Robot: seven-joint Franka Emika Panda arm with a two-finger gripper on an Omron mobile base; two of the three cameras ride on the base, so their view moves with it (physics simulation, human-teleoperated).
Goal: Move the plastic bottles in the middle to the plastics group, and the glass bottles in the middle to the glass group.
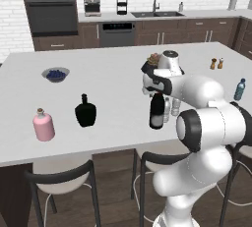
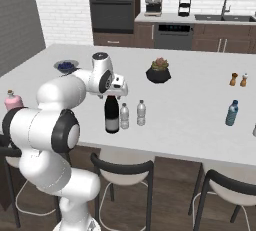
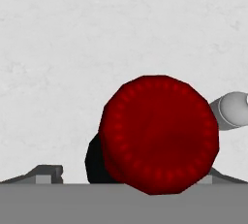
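The end effector [image 3: 131,177] hangs directly above the wine bottle [image 2: 112,116], looking straight down on its red capped neck [image 3: 159,138], which sits low and right of centre in the hand view; the two fingertips [image 3: 46,173] show at about 8 and 4 o'clock of the cap, spread wide apart on either side of it and gripping nothing. In the right base view the wine bottle stands upright near the front edge of the white worktop [image 2: 190,100], with its top hidden under the hand. Just beside it at 3 o'clock stands a small clear bottle [image 2: 124,116], and a second small clear bottle [image 2: 141,113] stands close by, further the same way. The blue bottle [image 2: 231,113] stands well apart at 3 o'clock, near the worktop's right end, with the two orange-brown shakers [image 2: 238,79] behind it toward 1 o'clock. In the left base view the black flask [image 1: 85,111] stands well off at 9 o'clock from the wine bottle, and the pink bottle [image 1: 43,125] with a cork stopper stands near it, further toward 8 o'clock. A bowl of blue fruit [image 1: 55,74] lies at 10 o'clock, and a dark potted plant [image 2: 158,71] stands behind the bottles at 1 o'clock.
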